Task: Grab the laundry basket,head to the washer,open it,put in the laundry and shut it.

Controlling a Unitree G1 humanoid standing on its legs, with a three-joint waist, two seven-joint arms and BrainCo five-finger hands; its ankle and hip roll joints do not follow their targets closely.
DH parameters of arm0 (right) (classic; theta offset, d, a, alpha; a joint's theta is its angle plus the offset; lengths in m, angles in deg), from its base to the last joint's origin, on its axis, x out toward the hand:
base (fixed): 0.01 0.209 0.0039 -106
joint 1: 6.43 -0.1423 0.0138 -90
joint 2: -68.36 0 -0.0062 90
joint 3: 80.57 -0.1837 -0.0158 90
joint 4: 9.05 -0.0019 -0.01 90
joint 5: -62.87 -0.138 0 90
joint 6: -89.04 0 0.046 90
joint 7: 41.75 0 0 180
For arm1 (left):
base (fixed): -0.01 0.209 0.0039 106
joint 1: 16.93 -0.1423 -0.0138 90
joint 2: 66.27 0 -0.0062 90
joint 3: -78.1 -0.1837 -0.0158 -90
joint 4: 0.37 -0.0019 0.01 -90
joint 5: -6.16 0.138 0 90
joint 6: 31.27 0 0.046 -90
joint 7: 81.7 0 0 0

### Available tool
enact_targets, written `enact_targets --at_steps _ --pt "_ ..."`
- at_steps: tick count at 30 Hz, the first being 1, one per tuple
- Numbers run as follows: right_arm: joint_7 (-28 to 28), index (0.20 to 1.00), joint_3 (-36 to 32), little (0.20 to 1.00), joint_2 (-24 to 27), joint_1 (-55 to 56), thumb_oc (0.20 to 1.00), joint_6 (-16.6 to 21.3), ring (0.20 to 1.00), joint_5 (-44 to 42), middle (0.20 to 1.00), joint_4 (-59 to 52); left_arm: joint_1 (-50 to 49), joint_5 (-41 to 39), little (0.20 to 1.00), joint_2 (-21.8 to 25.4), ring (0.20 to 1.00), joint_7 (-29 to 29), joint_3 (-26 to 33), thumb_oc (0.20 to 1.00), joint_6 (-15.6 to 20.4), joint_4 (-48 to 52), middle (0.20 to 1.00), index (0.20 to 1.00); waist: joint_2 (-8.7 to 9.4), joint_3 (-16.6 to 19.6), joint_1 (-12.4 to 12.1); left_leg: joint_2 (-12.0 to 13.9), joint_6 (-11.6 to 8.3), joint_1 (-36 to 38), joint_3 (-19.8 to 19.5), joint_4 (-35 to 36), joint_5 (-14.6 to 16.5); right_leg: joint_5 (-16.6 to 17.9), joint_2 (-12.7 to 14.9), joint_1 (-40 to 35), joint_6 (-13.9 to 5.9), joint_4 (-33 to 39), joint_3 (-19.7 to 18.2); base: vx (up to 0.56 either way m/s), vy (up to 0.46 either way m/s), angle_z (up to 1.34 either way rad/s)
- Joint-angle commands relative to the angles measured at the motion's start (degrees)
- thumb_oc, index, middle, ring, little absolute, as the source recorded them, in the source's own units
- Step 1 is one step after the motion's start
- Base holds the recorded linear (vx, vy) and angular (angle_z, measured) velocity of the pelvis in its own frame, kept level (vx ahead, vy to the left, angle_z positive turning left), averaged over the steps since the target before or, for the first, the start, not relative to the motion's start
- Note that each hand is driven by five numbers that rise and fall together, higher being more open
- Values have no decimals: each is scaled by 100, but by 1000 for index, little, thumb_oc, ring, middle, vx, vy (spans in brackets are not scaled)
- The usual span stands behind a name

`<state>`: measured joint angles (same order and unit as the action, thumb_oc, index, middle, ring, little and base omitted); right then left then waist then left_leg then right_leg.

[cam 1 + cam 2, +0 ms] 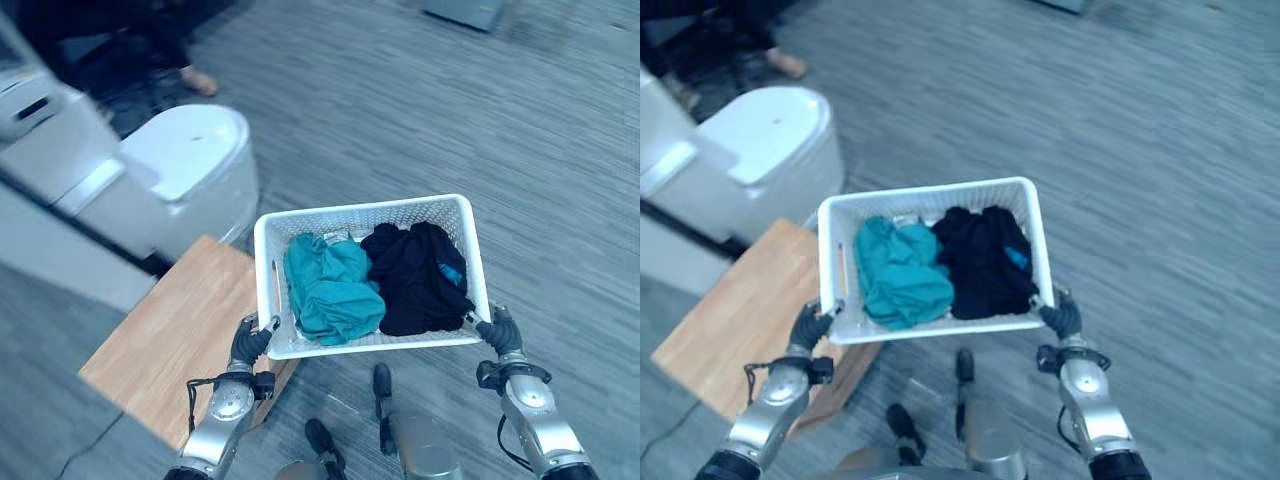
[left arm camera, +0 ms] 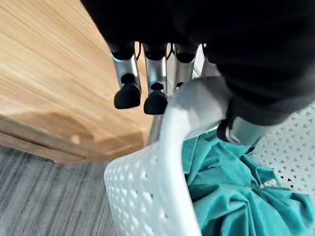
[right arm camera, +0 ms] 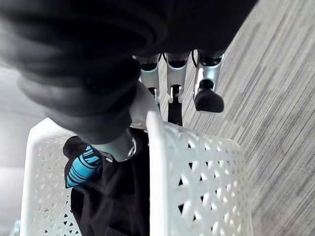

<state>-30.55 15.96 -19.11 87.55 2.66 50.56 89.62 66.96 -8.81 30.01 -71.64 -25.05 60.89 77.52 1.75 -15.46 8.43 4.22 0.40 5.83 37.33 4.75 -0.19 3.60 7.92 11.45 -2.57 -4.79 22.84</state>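
I'm looking down on a floor [image 1: 420,110] of grey carpet with a fine streaked weave, and it is taking up most of the scene from twelve o'clock round to five. At about eight o'clock a light wooden tabletop [image 1: 170,335] is sitting at an angle, its grain running lengthwise and its edge showing a darker underside. Just beyond it, near ten o'clock, a white rounded unit with a flat lid [image 1: 190,160] is standing against a pale grey slanted cabinet [image 1: 60,180]. At eleven o'clock a person's dark-clothed leg is reaching down to the carpet with what may be a shoe [image 1: 198,80] at the end of it. A grey box [image 1: 462,12] is sitting at one o'clock.
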Motion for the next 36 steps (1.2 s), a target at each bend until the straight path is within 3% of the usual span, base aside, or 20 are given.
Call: enact_targets --at_steps 1,3,6,9,10,12,14,15,16,19,22,25,27,28,29,30,31,32,33,36 --pt "-641 200 119 200 88 2 200 638 200 -357 200 -546 179 -391 200 -116 200 -359 57 200 701 546 200 200 -96 555 -268 32 -204 80 -906 -142 462 -419 151 -357 -355 74 184 50 -127 -195" --pt "-659 200 82 200 131 135 200 622 200 -351 200 -546 125 -330 200 -173 200 -430 48 200 690 466 200 200 -100 678 -196 77 -249 220 -794 -262 550 -395 62 -447 -380 240 -67 215 -231 -93" --pt "-627 200 74 200 256 177 200 659 200 -397 200 -611 146 -430 200 -250 200 -448 -56 200 692 460 200 200 -122 654 -111 381 -394 68 -824 -1365 678 -473 -127 -689 -232 447 -345 237 -309 -45" --pt "-562 200 156 200 478 17 200 617 200 -382 200 -563 239 -532 200 -277 200 -395 -219 200 719 463 200 200 -89 498 -277 545 -531 -463 -1630 -2682 400 -617 -397 -1032 11 674 -636 193 -242 -64" --pt "-584 200 197 200 525 6 200 574 200 -349 200 -579 217 -535 200 -275 200 -401 -263 200 711 467 200 200 -58 454 -360 324 -435 -732 -2020 -2805 563 -680 -439 -1119 50 693 -774 135 -136 -68" --pt "-632 200 227 200 537 31 200 550 200 -346 200 -610 171 -522 200 -309 200 -406 -301 200 696 462 200 200 82 410 -478 -83 -211 -1214 -2374 -2567 712 -669 -392 -1187 5 677 -973 175 -73 -102" --pt "-649 200 229 200 536 53 200 542 200 -351 200 -587 120 -486 200 -308 200 -429 -305 200 671 461 200 200 98 404 -535 -125 -187 -1317 -2430 -2265 671 -719 -416 -1270 -29 690 -1047 208 -34 -70" --pt "-633 200 226 200 537 64 200 554 200 -345 200 -568 84 -473 200 -313 200 -435 -305 200 655 452 200 200 88 393 -585 -150 -209 -1526 -2469 -2030 478 -765 -457 -1383 -37 724 -1103 393 -26 -49" --pt "-617 200 248 200 517 65 200 551 200 -353 200 -508 -20 -464 200 -319 200 -430 -260 200 624 484 200 200 34 363 -736 -239 -306 -1718 -2571 -1263 -95 -850 -618 -1589 -53 753 -1242 513 -30 -34" --pt "-585 200 253 200 495 90 200 572 200 -352 200 -439 -145 -472 200 -325 200 -408 -161 200 615 563 200 200 -21 363 -929 -243 -402 -2092 -2587 -251 -475 -1064 -796 -1891 -73 777 -1428 417 -5 -48" --pt "-570 200 220 200 463 126 200 554 200 -298 200 -438 -237 -464 200 -342 200 -394 -65 200 609 646 200 200 12 399 -1035 -197 -424 -2375 -2422 25 -433 -1357 -823 -2252 -97 708 -1653 550 64 -46" --pt "-698 200 244 200 329 215 200 527 200 -290 200 -480 -395 -424 200 -307 200 -416 59 200 623 698 200 200 112 546 -1270 -135 -292 -2307 -2345 -107 -879 -1668 -812 -2695 -112 432 -2043 697 115 -47" --pt "-700 200 294 200 301 209 200 539 200 -289 200 -426 -393 -437 200 -282 200 -407 59 200 622 677 200 200 204 573 -1346 -196 -251 -2387 -2406 -380 -923 -1586 -731 -2745 -183 263 -2095 457 77 -66" --pt "-700 200 294 200 298 208 200 540 200 -289 200 -424 -393 -438 200 -279 200 -407 59 200 623 677 200 200 210 577 -1349 -197 -250 -2396 -2401 -394 -913 -1591 -725 -2740 -185 260 -2097 590 105 -30" --pt "-798 200 336 200 206 232 200 542 200 -262 200 -440 -348 -449 200 -213 200 -398 18 200 619 641 200 200 365 634 -1371 -325 -123 -2255 -2417 -640 -775 -1038 -570 -2495 -466 -503 -2082 356 66 -26" --pt "-798 200 336 200 204 233 200 541 200 -262 200 -441 -348 -449 200 -211 200 -398 17 200 619 640 200 200 369 638 -1376 -326 -122 -2258 -2412 -641 -773 -1043 -566 -2487 -468 -511 -2086 541 110 -12" --pt "-797 200 369 200 204 201 200 565 200 -245 200 -452 -336 -452 200 -161 200 -380 10 200 612 633 200 200 420 652 -1352 -407 -28 -2150 -2417 -670 -639 -578 -498 -2242 -657 -1126 -2131 468 130 3" --pt "-843 200 367 200 170 184 200 558 200 -209 200 -552 -309 -437 200 -107 200 -342 2 200 623 604 200 200 336 610 -1239 -459 106 -1777 -2403 -576 -428 56 -446 -1597 -845 -1986 -2109 473 130 0" --pt "-843 200 368 200 168 186 200 558 200 -209 200 -552 -311 -437 200 -105 200 -342 2 200 623 604 200 200 357 601 -1229 -487 112 -1760 -2405 -573 -421 30 -421 -1610 -853 -2005 -2102 611 190 5" --pt "-914 200 442 200 173 100 200 500 200 -186 200 -557 -300 -449 200 -71 200 -333 65 200 626 612 200 200 -30 493 -971 -486 142 -736 -2495 -191 15 -626 -230 -573 -529 -1533 -1267 587 137 -3"
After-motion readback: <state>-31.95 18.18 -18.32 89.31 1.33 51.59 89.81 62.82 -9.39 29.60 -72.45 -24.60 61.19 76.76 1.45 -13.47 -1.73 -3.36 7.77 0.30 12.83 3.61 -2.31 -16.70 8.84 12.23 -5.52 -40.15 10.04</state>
